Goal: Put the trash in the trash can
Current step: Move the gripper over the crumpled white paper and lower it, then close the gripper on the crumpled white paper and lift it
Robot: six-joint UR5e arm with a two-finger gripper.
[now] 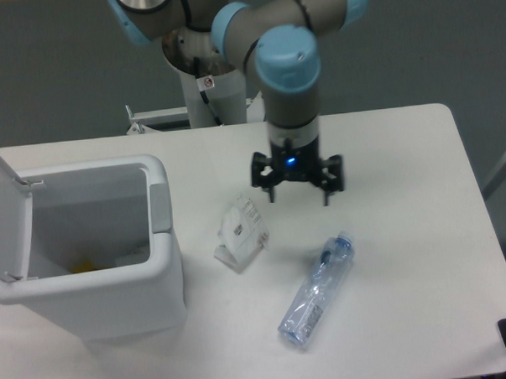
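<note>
The trash can [114, 271] stands lid-up at the table's left; the gripper [298, 187] hovers jaws apart, holding nothing; the crushed bottle [318, 291] looks light and springy, best pinched across its middle; the paper packet [242, 232], near the bin, seems soft.

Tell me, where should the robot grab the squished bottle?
Best guess: the middle of the plastic bottle, coming straight down from above. It lies flat on the table, running from lower left up to its blue cap at upper right, so the tool, now open, should close across the narrow width. Nothing crowds its sides.
</note>
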